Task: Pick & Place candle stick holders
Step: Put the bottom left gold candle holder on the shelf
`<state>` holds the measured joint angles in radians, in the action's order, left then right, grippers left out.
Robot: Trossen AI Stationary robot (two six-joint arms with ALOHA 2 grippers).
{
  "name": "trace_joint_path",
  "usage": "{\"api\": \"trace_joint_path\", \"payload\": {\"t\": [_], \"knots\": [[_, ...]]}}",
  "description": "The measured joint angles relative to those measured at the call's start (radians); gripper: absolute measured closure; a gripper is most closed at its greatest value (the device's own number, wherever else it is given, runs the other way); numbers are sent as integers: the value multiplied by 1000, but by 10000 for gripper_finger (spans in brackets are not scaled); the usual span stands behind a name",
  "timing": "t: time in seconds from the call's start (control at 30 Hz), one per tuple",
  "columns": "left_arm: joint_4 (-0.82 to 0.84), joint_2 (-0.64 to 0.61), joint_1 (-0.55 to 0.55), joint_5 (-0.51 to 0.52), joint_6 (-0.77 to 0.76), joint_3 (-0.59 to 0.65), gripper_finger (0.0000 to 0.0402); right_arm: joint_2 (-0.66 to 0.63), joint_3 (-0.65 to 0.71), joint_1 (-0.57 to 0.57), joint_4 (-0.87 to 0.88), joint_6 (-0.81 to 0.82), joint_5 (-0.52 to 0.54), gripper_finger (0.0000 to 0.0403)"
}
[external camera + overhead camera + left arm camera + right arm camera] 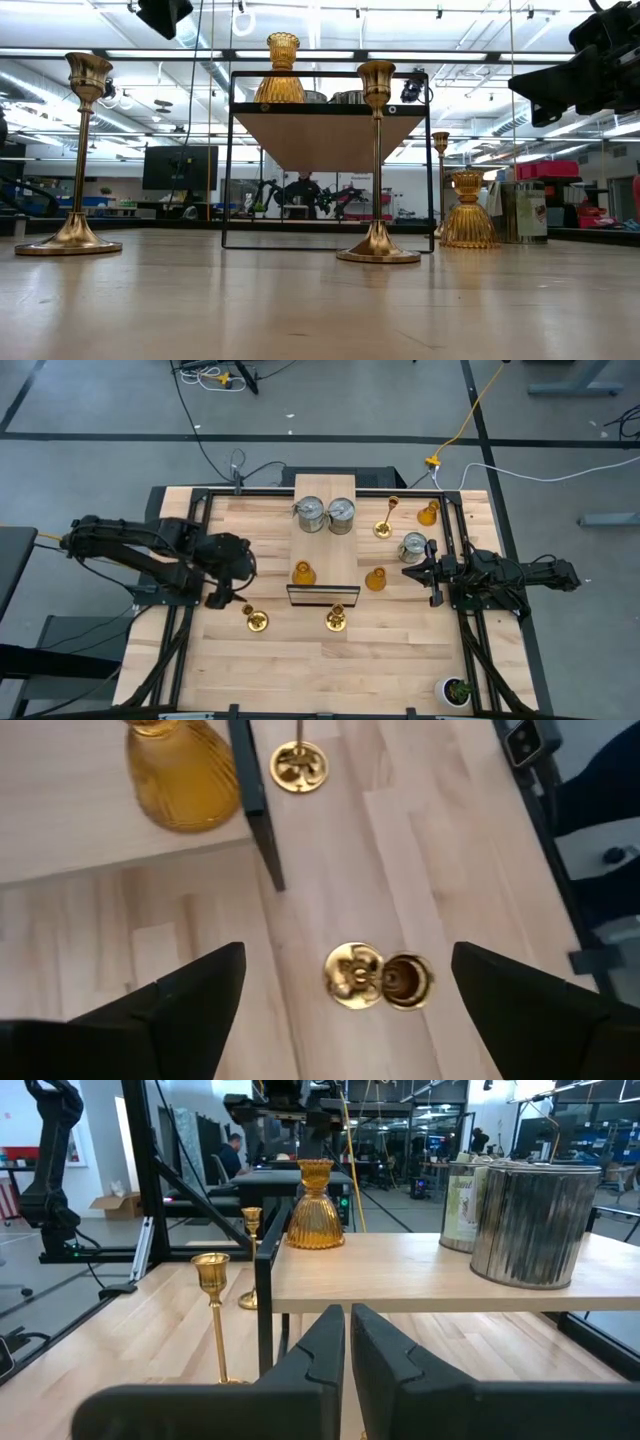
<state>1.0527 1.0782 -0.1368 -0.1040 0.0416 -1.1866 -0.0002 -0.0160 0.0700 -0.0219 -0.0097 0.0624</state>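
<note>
A raised wooden shelf point(325, 490) stands mid-table. It carries two silver cans point(311, 514) point(341, 514) and an amber holder point(304, 573). Standing on the table are three gold candlesticks point(256, 620) point(336, 620) point(384, 525), two amber holders point(376, 579) point(428, 513) and a third can point(413, 546). My left gripper point(347, 950) hangs open, tipped down over the near-left candlestick point(378, 978), whose cup shows between the fingers, apart from them. My right gripper point(346, 1350) is shut and level at the table's right, pointing at the shelf, holding nothing.
The shelf's black frame legs point(262, 830) stand close to the left gripper's candlestick. A small green potted plant point(458, 690) sits at the near right corner. Bare wood lies along the near edge. Black rails point(470, 630) border the table's sides.
</note>
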Motion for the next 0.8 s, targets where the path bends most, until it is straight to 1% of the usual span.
{"api": "trace_joint_path", "payload": {"t": [0.2, 0.3, 0.47, 0.53, 0.63, 0.7, 0.8], "knots": [[0, 0, -34, 3, -9, 0, 26, 0, 0, 0, 0, 0, 0, 376], [-10, 1, -45, 3, -65, 0, 26, 0, 0, 0, 0, 0, 0, 376], [-59, 1, -59, 50, -76, 0, 26, 0, 0, 0, 0, 0, 0, 376], [-65, 1, -59, 49, -83, 4, 26, 0, 0, 0, 0, 0, 0, 376], [-113, -17, -60, 12, -93, 64, 26, 0, 0, 0, 0, 0, 0, 376], [-175, -39, -66, -23, -109, 115, 26, 0, 0, 0, 0, 0, 0, 376], [-228, -70, -73, -40, -106, 180, 26, 0, 0, 0, 0, 0, 0, 376]]}}
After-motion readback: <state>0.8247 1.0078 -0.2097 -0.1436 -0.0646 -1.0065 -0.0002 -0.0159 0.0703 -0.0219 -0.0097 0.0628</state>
